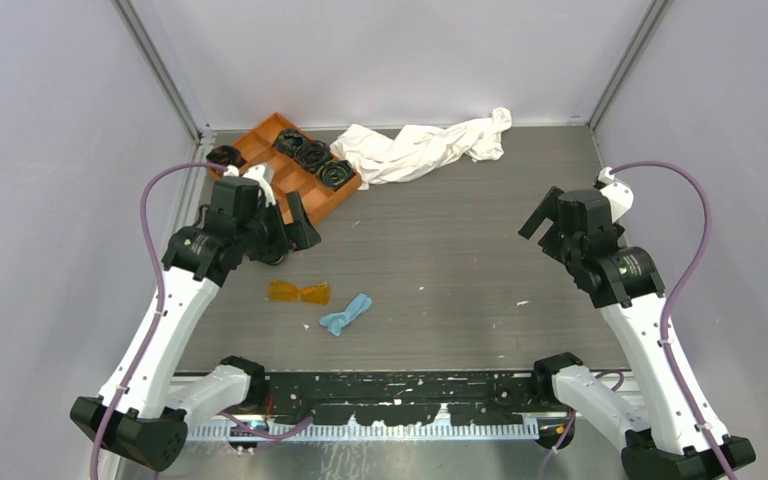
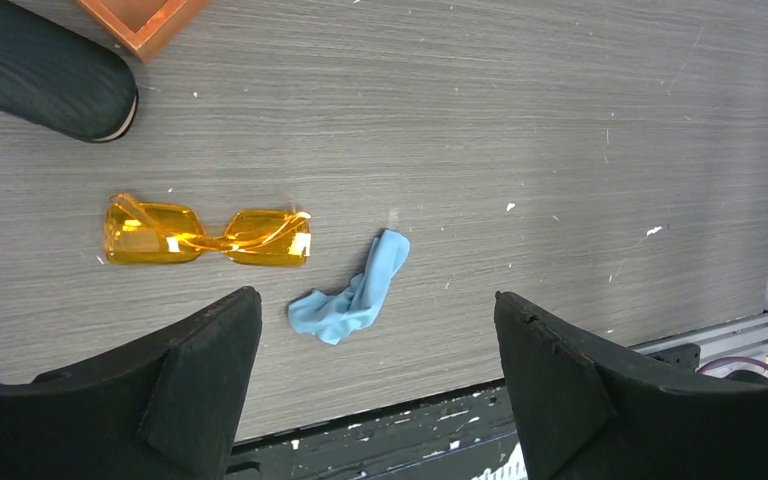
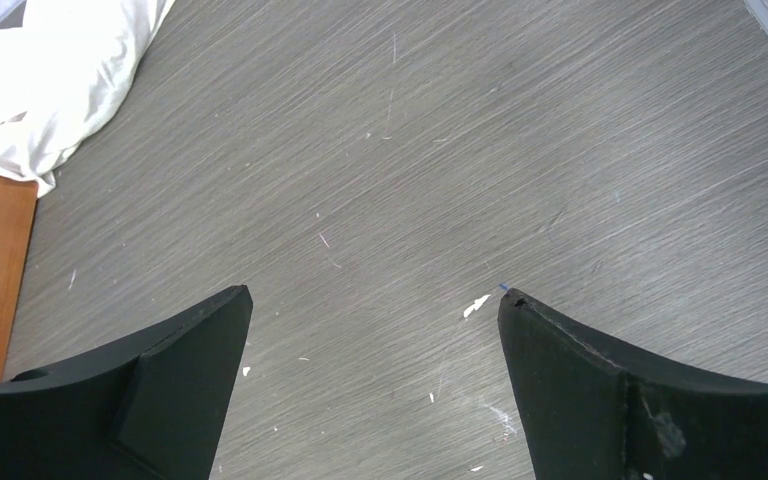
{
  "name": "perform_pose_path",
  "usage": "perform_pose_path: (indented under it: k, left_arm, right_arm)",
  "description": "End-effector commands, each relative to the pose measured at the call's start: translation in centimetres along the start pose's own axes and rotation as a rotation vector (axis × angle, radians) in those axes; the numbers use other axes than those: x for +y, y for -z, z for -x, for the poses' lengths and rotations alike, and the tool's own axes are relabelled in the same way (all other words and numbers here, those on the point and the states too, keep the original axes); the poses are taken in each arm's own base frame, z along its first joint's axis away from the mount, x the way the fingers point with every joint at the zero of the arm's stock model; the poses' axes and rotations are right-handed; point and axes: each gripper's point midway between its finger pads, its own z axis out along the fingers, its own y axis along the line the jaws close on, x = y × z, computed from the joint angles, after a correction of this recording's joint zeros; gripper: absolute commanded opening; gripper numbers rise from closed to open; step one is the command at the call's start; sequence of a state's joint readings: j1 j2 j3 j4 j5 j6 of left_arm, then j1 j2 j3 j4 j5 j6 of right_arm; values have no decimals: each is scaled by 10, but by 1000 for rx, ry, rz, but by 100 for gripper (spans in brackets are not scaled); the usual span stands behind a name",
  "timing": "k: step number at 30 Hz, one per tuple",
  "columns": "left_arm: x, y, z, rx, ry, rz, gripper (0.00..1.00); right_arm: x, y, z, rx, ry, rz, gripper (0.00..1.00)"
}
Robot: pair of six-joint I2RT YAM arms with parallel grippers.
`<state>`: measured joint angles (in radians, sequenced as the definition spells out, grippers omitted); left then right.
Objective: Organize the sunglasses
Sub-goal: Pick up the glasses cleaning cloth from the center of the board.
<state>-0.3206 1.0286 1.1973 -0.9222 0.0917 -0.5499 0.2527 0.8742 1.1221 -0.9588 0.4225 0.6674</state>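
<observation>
Woodgrain table (image 2: 560, 120), amber sunglasses (image 2: 205, 232), crumpled cloth (image 2: 355, 295), left claw (image 2: 375, 298), right claw (image 3: 373, 295) both gaping empty

Left arm (image 1: 175, 300) and right arm (image 1: 650, 310) bent, raised; left claw (image 2: 375, 298), right claw (image 3: 374, 295) spread wide, empty.

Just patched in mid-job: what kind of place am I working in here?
Likely a lab robot test booth: bare grey walls on metal posts, one scuffed table, and only a few props laid out, such as the sunglasses and blue cloth.
</observation>
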Motion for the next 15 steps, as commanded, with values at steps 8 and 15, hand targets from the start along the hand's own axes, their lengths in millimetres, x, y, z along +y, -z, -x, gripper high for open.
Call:
perform_pose_path:
  k: [8, 15]
  left_arm:
    - [-6, 9, 10, -72, 2, -37, 87]
    - [2, -3, -13, 14, 30, -17, 85]
  right_arm:
    - [-4, 0, 1, -26, -13, -5, 100]
    - [1, 0, -1, -15, -21, 19, 100]
